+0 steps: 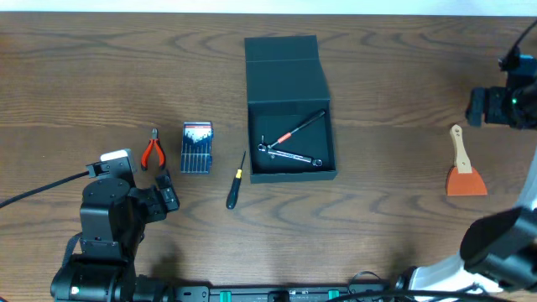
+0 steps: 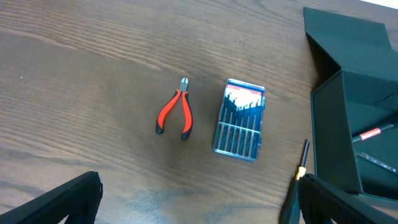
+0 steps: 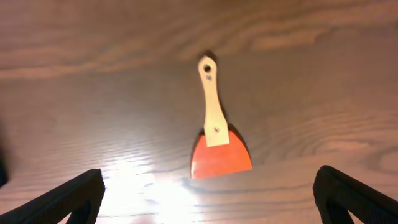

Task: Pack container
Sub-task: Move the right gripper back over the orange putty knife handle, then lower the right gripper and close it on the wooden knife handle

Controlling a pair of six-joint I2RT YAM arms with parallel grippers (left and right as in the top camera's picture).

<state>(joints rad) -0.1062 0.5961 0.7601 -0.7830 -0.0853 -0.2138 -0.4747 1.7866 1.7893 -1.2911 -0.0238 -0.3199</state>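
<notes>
Hovering with jaws spread and empty, both arms have packing left to do.
The left gripper (image 2: 194, 200) hangs above red-handled pliers (image 2: 174, 114) and a blue bit case (image 2: 240, 119), a yellow-banded screwdriver (image 1: 236, 180) just beyond; the right gripper (image 3: 208, 196) hangs over an orange scraper (image 3: 217, 134). Mid-table, the container (image 1: 293, 176) sits open, holding a wrench (image 1: 289, 155) and one red-marked tool (image 1: 300, 127). Seemingly four items remain outside.

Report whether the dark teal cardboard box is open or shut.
Open: the flap lid of the dark teal cardboard box is folded back, and metal tools show inside.
</notes>
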